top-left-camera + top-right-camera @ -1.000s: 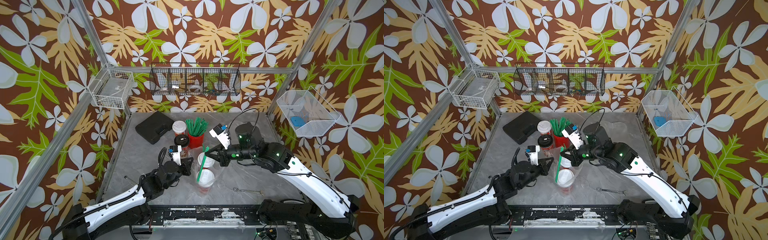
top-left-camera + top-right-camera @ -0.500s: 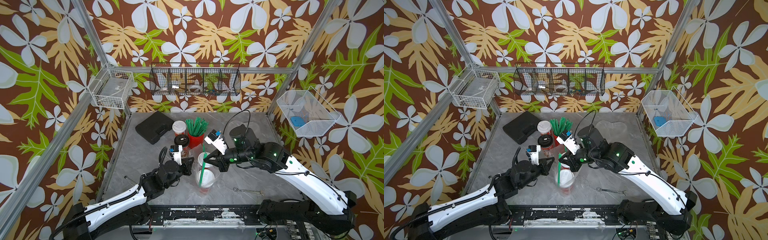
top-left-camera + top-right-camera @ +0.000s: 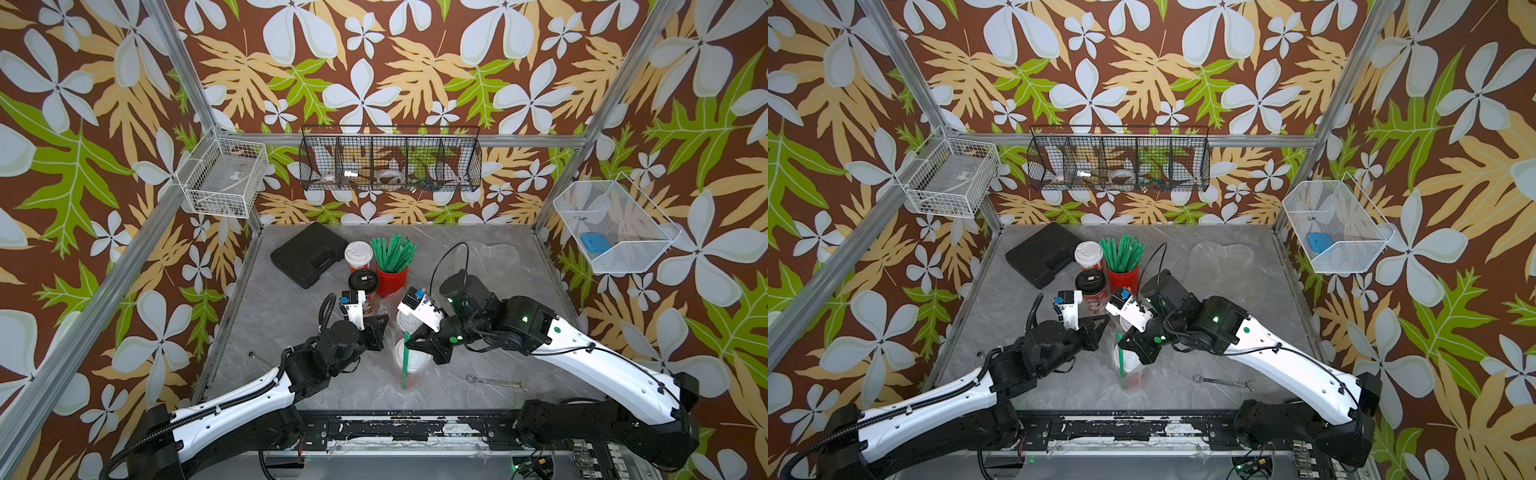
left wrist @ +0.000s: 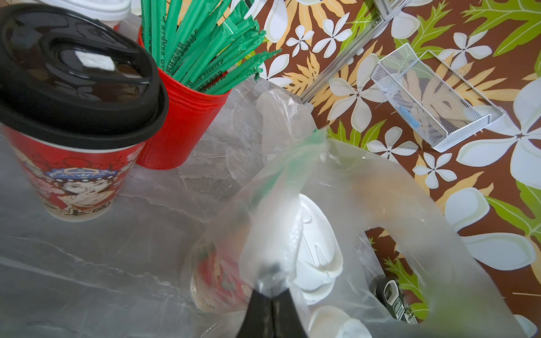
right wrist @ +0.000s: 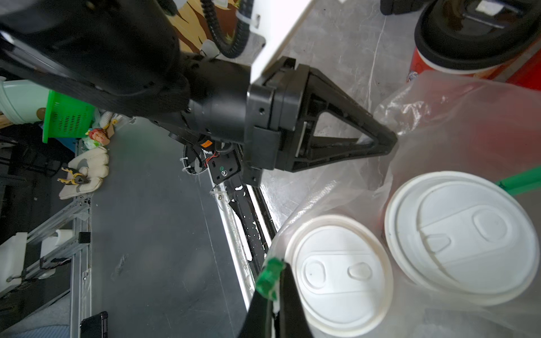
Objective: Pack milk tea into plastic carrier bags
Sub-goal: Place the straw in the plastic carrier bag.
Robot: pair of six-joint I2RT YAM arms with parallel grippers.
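Now, two white-lidded cups [image 5: 339,269] upright in bag [image 4: 336,181], left claw [image 4: 270,289] pinching it.

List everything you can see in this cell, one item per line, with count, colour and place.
held bag: one, clear, mid-table.
bagged cups: two, red, white lids, inside held bag.
straw pot: one, red, green straws, back centre.
white-lid cup: one, red, beside straw pot.
black-lid cup: one, red, in front of white-lid cup.
spare bag: one, clear, flat, back right.
loose straws: two, green, one in right claw, one in bag by cups.
case: one, black, back left.
wrench: one, silver, front right.
wall baskets: three, two white, one black, walls.
left claw: one, black, shut on held bag.
right claw: one, black, shut on loose straw.
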